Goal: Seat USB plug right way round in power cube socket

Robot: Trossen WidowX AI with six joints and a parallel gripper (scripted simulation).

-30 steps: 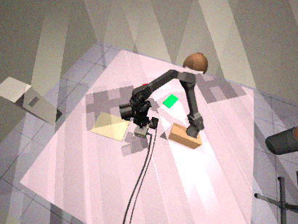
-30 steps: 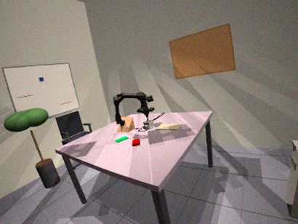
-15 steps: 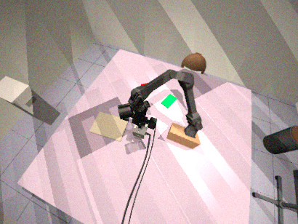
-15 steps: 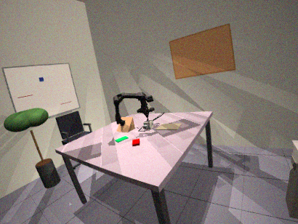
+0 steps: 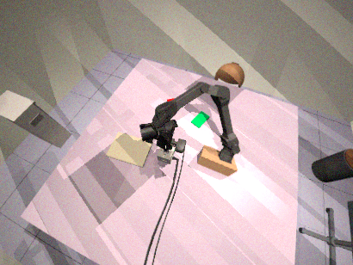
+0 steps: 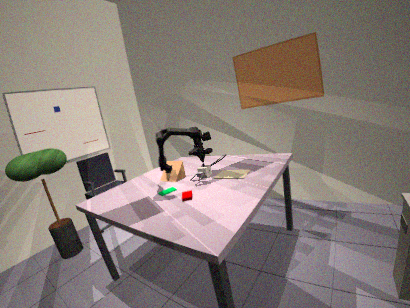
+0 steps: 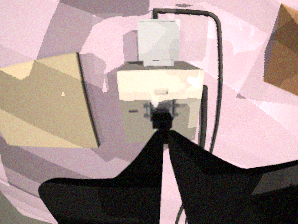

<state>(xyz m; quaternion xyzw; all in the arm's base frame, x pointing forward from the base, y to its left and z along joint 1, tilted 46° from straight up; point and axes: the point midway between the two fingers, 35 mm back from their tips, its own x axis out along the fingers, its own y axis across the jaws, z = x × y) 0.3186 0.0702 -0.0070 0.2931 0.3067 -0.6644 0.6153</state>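
The power cube [image 5: 164, 157] [image 6: 204, 172] [image 7: 131, 120] stands on the table, a beige-grey box with a socket on its top. My gripper [image 7: 164, 135] [image 5: 167, 149] is over the cube, with its fingertips nearly together. It is shut on the small black USB plug [image 7: 162, 119], which is at the top socket in the wrist view. The fingers and the plug's dark body hide the socket opening, so the plug's depth and which way round it is cannot be told. A pale adapter [image 7: 158, 42] sits at the cube's far side in the wrist view, with a black cable [image 7: 218, 75].
A yellow pad [image 5: 129, 150] [image 6: 232, 174] [image 7: 47, 105] lies left of the cube in the wrist view. A wooden block [image 5: 216, 161] [image 7: 285, 55] is to the right. A green piece [image 5: 201, 120] [image 6: 167, 191] and a red block [image 6: 187, 195] lie on the table. Black cables run beside the cube.
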